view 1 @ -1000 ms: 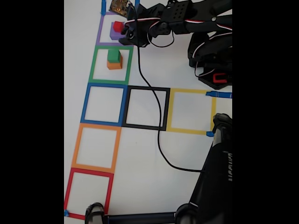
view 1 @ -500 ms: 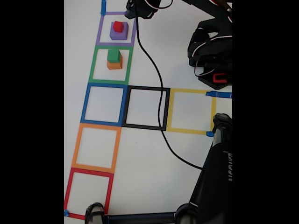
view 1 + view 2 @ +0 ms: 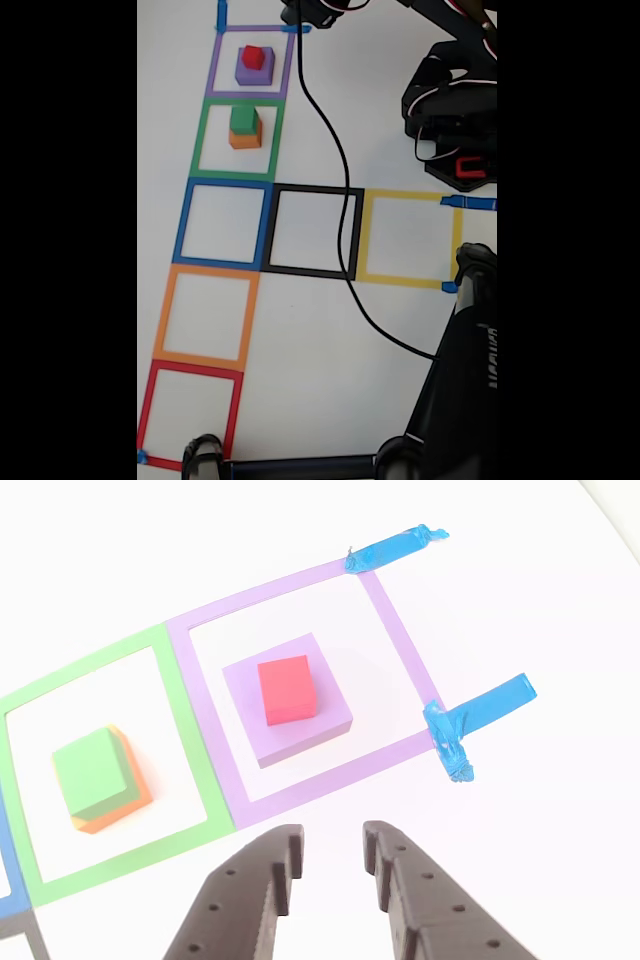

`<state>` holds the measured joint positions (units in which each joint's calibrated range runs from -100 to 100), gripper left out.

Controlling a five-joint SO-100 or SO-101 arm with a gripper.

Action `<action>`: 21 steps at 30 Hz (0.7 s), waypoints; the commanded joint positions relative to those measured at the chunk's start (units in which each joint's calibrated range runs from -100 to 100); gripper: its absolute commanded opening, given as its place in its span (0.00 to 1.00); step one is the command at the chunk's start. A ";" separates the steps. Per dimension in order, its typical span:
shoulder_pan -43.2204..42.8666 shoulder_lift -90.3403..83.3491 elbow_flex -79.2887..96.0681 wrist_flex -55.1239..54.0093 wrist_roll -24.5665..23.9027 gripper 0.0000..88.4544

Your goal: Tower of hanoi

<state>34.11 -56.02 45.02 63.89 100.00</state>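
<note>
A red cube [image 3: 253, 57] sits on a purple cube [image 3: 254, 74] inside the purple tape square; in the other view the red cube [image 3: 287, 689] is centred on the purple cube [image 3: 325, 730]. In the green tape square, a green cube [image 3: 242, 117] rests on an orange cube [image 3: 244, 139], the green cube [image 3: 92, 770] and the orange cube [image 3: 138, 785] slightly offset. My gripper [image 3: 330, 848] hangs open just outside the purple square with nothing between its fingers. In the fixed view the gripper [image 3: 305, 12] is at the top edge, right of the purple square.
Blue [image 3: 186, 222], black [image 3: 357, 232], yellow [image 3: 455, 240], orange [image 3: 162, 310] and red [image 3: 147, 405] tape squares lie on the white table. A black cable [image 3: 340, 180] crosses the black square. The arm's base [image 3: 455, 110] stands at the right, a black stand [image 3: 460, 380] at the bottom right.
The gripper has let go of the red cube and drawn back from the stack toward the fixed view's top edge. The red cube stays on the purple cube.
</note>
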 commanded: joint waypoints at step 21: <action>2.80 25.70 27.89 -68.18 0.00 0.31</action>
<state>37.16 -33.22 73.35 1.73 100.00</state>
